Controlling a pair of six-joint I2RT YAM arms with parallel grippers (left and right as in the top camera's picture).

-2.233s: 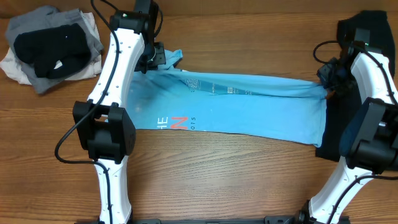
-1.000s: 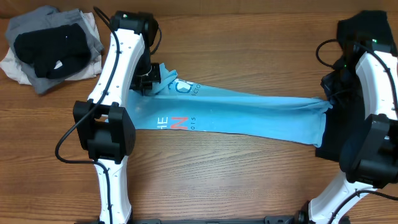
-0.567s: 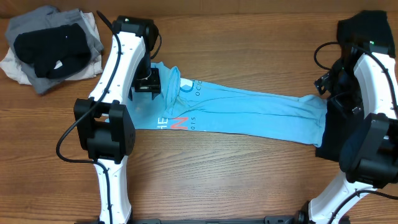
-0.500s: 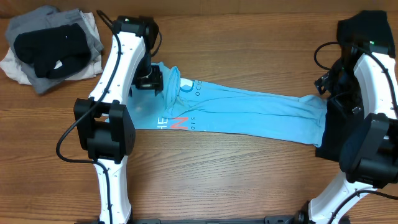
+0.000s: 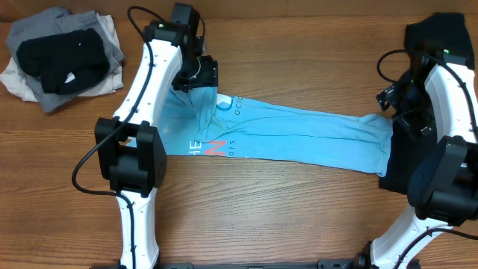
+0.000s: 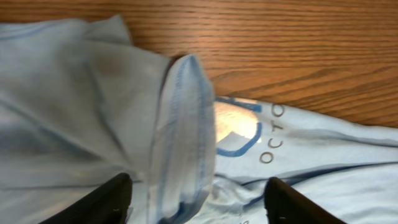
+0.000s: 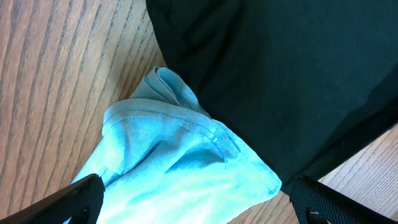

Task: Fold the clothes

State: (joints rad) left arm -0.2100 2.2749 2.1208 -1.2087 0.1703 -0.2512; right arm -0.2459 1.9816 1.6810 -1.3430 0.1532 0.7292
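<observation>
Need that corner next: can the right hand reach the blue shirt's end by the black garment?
Likely yes: the right hand hangs open over the bunched end of the blue shirt; the black garment leaves it uncovered.

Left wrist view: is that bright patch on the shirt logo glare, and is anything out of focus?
Left wrist: likely not glare but a pale printed part of the logo on the light blue T-shirt; the raised cuff and the fingers are soft. Right wrist: sharp stitching, but the black garment shows little detail. Overhead: even, sharp.

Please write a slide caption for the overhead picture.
Light blue T-shirt lies between open left hand and open right hand; garment pile sits apart.
</observation>
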